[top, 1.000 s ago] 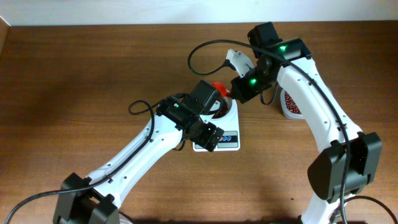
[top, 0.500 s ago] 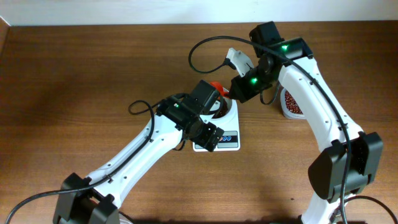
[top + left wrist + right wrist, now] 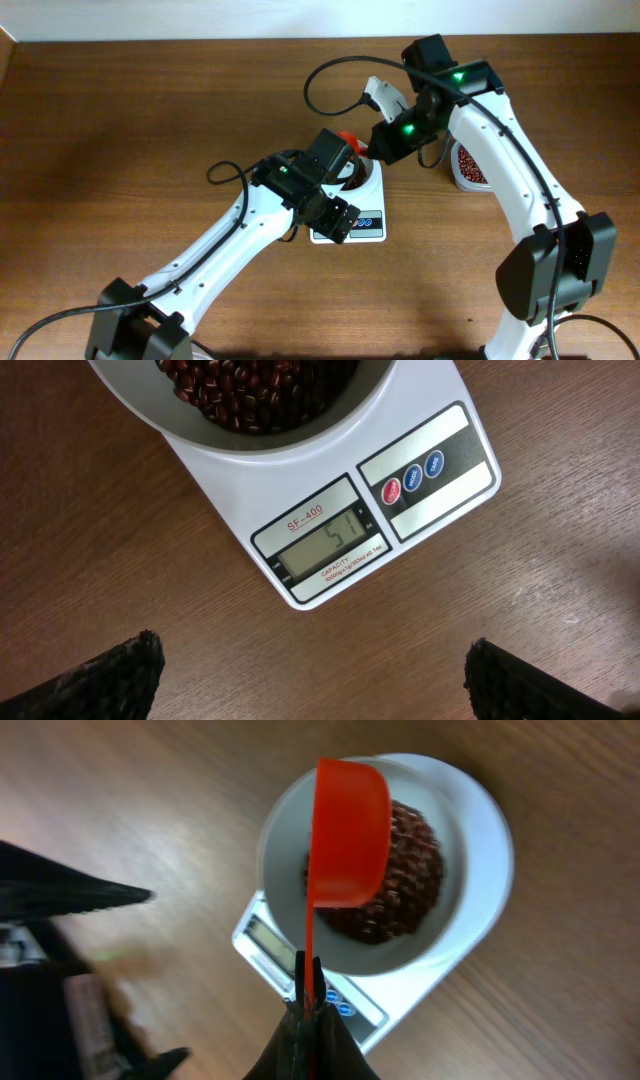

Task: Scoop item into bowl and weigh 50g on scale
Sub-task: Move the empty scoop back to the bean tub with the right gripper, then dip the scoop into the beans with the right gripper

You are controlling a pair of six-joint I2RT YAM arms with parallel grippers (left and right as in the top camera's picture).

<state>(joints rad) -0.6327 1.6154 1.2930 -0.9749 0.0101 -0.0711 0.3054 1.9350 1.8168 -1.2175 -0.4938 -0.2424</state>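
Beans [image 3: 470, 163] fill a tub [image 3: 462, 184] toward the worktop's [image 3: 120, 120] right edge. Scale [image 3: 372, 228] mid-worktop, bowl [image 3: 375, 178] on it, mostly covered. Bare wood runs to the left edge.

Left wrist: beans heaped in bowl, on the scale's rear part. Display [image 3: 330, 555] appears to read 51. Left gripper [image 3: 315, 685] jaws apart, over wood off the scale's front edge.

Right wrist: right gripper [image 3: 308, 1010] jaws clamped on the handle of the scoop [image 3: 345, 830], which is held over the bowl's rim and beans.
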